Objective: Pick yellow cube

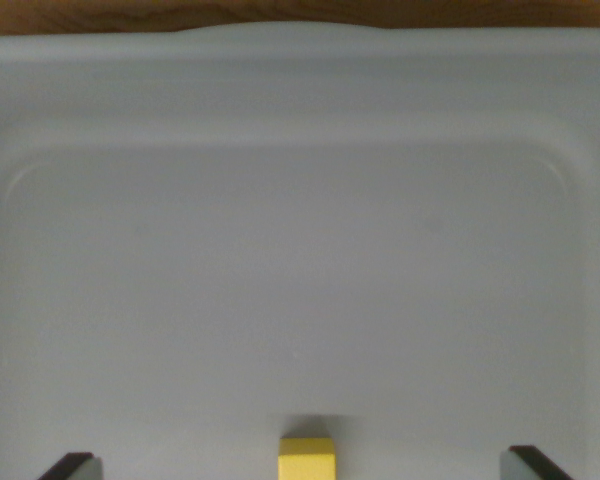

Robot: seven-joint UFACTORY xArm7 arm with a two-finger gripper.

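Wrist view looks down into a pale grey-blue plastic tray [300, 90] with a raised rim and rounded inner corners; the floor of the tray fills most of the frame. A strip of brown wooden surface [280, 12] shows beyond the far rim along the top edge.

Small yellow cube [307, 457] sits on the tray floor at the bottom centre of the view, partly cut off by the lower edge. A faint shadow lies just above it on the tray floor.

Gripper [305, 468]: only the two dark fingertips [68, 467] show, one in the bottom corner on the wrist view's left, the other on the wrist view's right. They stand spread wide, well apart from each other. The cube lies between them, roughly midway, touching neither. Nothing is held.

Image soft and slightly blurred; surface detail on the cube cannot be made out.
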